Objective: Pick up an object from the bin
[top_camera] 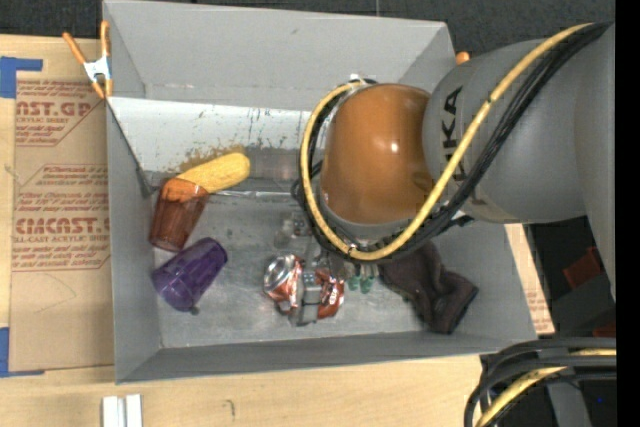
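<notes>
Several loose items in the grey bin (270, 50). Reference is the crushed red-and-silver can (285, 280), which lies on the floor close to the near wall, roughly mid-width.

Gripper (318, 297) is down at floor level, over the middle of the can. Red and silver bits show on both sides of the dark gripper hardware, so I can't say if that's one can or two pieces. Open or closed: cannot tell. The orange wrist cover (375, 165) sits up and right of the can and hides most of the tool, and I can't make out whether the can is actually gripped. A yellow-and-black cable (311, 165) loops round the cover's left edge.

Rest, relative to the can:
- purple plastic cup (190, 273): to the left, on its side, well apart from the can
- orange-brown tumbler (176, 213): up-left, just above the purple cup, also tipped over
- yellow corn-cob-shaped thing (218, 172): further up-left, touching the tumbler's upper end, at the foot of the sloped back wall
- dark brown crumpled cloth (435, 287): to the right, on the far side of the gripper, partly under the arm
- small green bit (362, 283): right of the can, between gripper and cloth, too small to identify
</notes>
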